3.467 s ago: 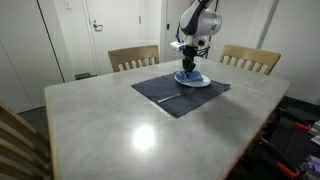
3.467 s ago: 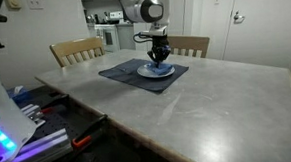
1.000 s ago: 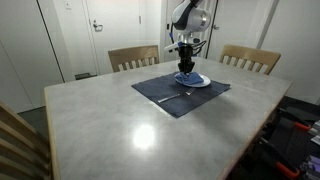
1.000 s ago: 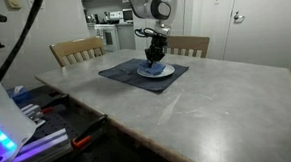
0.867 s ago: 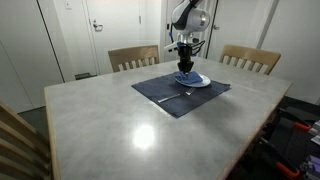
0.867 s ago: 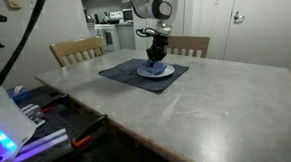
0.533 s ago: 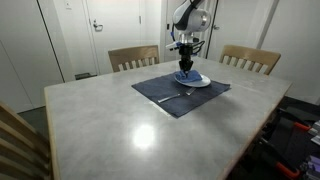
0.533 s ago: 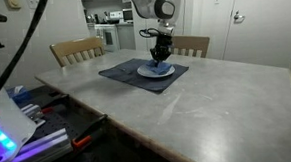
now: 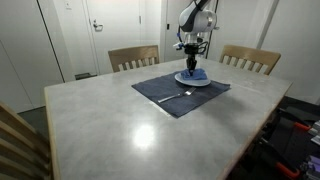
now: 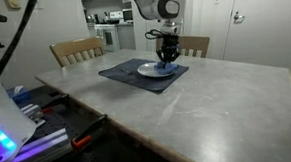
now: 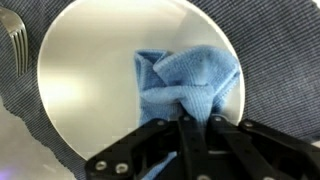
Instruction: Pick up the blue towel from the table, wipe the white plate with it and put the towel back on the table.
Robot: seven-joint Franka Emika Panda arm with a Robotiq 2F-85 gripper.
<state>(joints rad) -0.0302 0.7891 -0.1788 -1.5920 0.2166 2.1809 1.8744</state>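
Note:
The white plate [image 11: 90,70] lies on a dark blue placemat [image 9: 165,92], also seen in both exterior views [image 10: 150,71]. My gripper [image 11: 187,122] is shut on the blue towel [image 11: 190,75], which is bunched and rests on the right side of the plate. In both exterior views the gripper [image 9: 193,62] [image 10: 165,52] points straight down over the far side of the plate, with the towel [image 9: 196,73] [image 10: 167,61] hanging from it onto the plate.
A fork [image 11: 18,40] lies on the placemat beside the plate [image 9: 172,97]. Wooden chairs [image 9: 133,58] [image 9: 250,58] stand behind the grey table [image 9: 120,125]. A cluttered stand [image 10: 18,123] sits at the table's near side.
The gripper, holding the towel, has moved across the plate toward its far right side, and the towel has slid with it.

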